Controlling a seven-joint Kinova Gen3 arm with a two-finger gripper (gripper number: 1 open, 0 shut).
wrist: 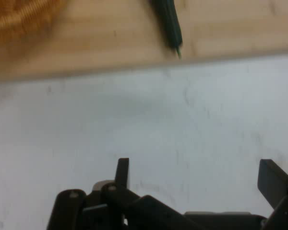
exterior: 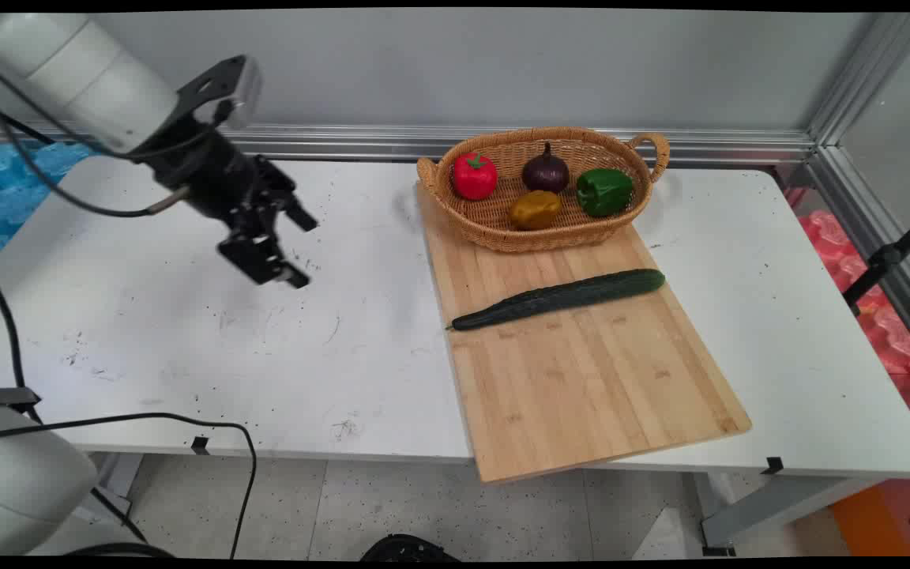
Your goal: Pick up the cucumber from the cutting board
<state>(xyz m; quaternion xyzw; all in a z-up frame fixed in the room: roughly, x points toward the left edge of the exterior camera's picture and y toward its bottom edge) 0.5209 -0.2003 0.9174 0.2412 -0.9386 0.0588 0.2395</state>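
four vegetables sit in the wicker basket (exterior: 494,229): red pepper (exterior: 474,175), onion (exterior: 545,173), green pepper (exterior: 603,191), yellow pepper (exterior: 535,209). cucumber (exterior: 559,298) lies diagonally on the cutting board (exterior: 581,395), just before the basket. gripper (exterior: 302,249) hangs over bare table (exterior: 186,340) well left of the board, jaws apart, holding nothing.

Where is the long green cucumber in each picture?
Main view: the cucumber lies slantwise across the middle of the wooden cutting board, just in front of the basket.
Hand view: only its pointed tip shows, at the top edge, right of centre.
Shared landmark: the board's edge against the white table, seen in the hand view as a tan strip along the top.
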